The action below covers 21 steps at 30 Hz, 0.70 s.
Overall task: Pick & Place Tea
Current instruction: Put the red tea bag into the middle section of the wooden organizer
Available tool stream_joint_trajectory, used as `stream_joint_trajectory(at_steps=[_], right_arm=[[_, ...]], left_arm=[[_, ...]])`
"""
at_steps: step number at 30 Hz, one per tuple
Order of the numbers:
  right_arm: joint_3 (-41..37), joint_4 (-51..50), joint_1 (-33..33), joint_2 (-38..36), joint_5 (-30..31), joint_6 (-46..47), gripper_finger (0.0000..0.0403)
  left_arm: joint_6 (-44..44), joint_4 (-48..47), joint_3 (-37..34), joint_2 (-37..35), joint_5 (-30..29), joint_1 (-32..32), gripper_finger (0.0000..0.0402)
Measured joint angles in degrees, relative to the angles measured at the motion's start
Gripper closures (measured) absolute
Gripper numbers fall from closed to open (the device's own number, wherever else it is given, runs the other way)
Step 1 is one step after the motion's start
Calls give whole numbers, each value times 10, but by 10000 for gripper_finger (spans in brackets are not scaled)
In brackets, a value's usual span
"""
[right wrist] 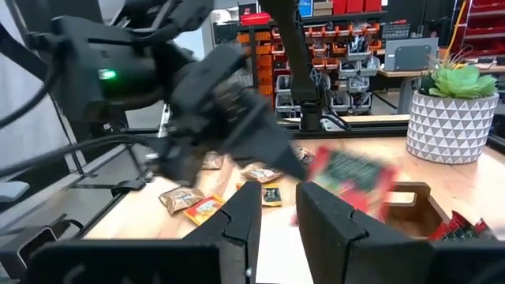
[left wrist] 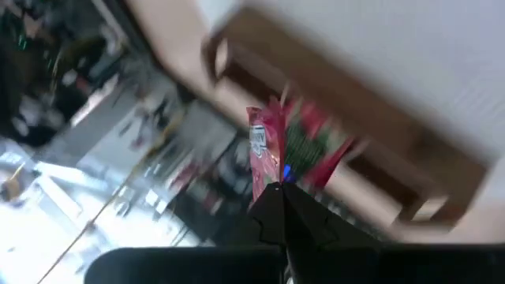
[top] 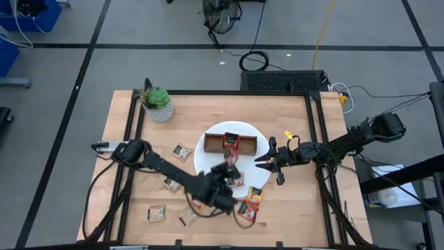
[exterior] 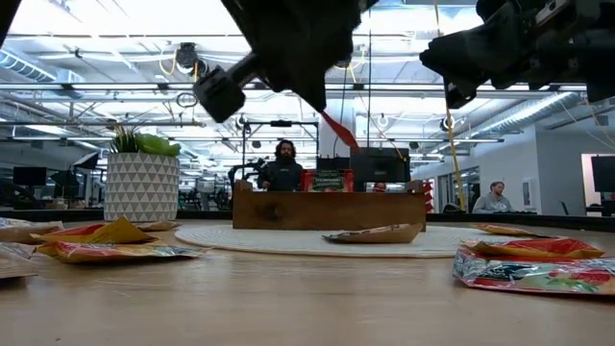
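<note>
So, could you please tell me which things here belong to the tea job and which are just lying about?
Job:
- red sachet pinched in the left gripper
- loose sachets on the table
- wooden tray on the white plate

Lying about:
- potted plant
- right gripper, waiting beside the plate

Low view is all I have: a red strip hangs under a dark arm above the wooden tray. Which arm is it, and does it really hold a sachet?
Observer: It is the left arm. The left gripper is shut on a red tea sachet, as its wrist view shows.
Operator: Is it over the tray?
Observer: From above, it is over the white plate, beside the wooden tray, not over it.
Operator: And the right gripper?
Observer: The right gripper is at the plate's right edge, fingers apart, holding nothing.
</note>
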Motion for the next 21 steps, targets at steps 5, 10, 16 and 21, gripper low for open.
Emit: stream_joint_trajectory(at_steps=[5, 10, 16, 21], right_arm=[[0, -2, -1, 0, 1, -29, 330], [0, -3, -1, 0, 1, -52, 330], [0, -29, -1, 0, 1, -71, 330], [0, -45, -1, 0, 1, -71, 330]], left_arm=[[23, -32, -14, -1, -17, 34, 402], [3, -50, -38, -1, 31, 73, 402], [47, -21, -59, 0, 33, 114, 402], [76, 8, -59, -1, 44, 125, 402]])
